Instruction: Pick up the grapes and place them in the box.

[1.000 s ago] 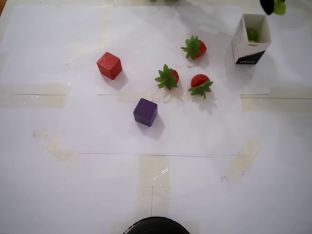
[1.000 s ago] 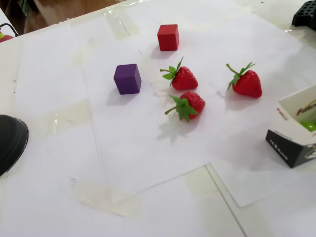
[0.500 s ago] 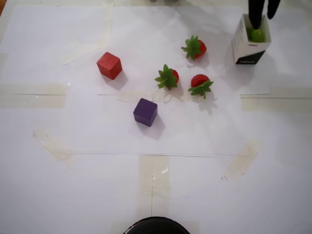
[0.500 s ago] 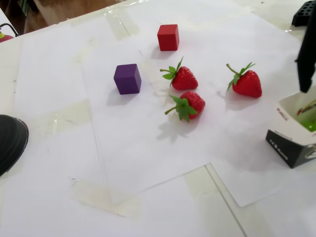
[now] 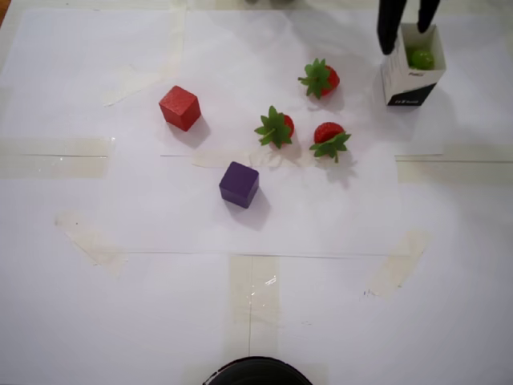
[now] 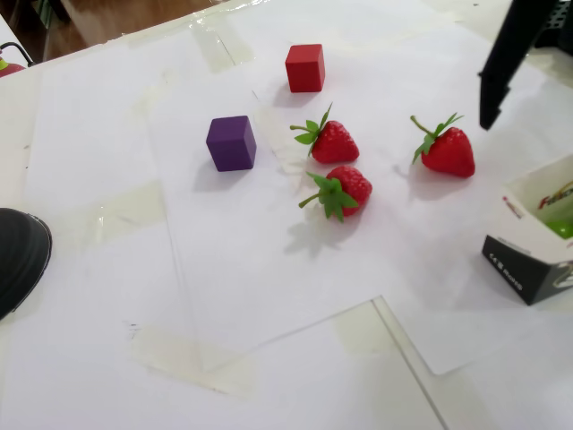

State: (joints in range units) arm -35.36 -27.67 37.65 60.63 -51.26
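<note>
The white box with a black band at its bottom stands at the top right of the overhead view. One green grape lies inside it. My gripper hangs just above the box opening with its two black fingers spread apart and nothing between them. In the fixed view the box is at the right edge with a bit of green grape showing inside. One black finger hangs above and behind it. No other grape is in view.
Three red strawberries lie left of the box. A red cube and a purple cube sit further left. A black round object is at the bottom edge.
</note>
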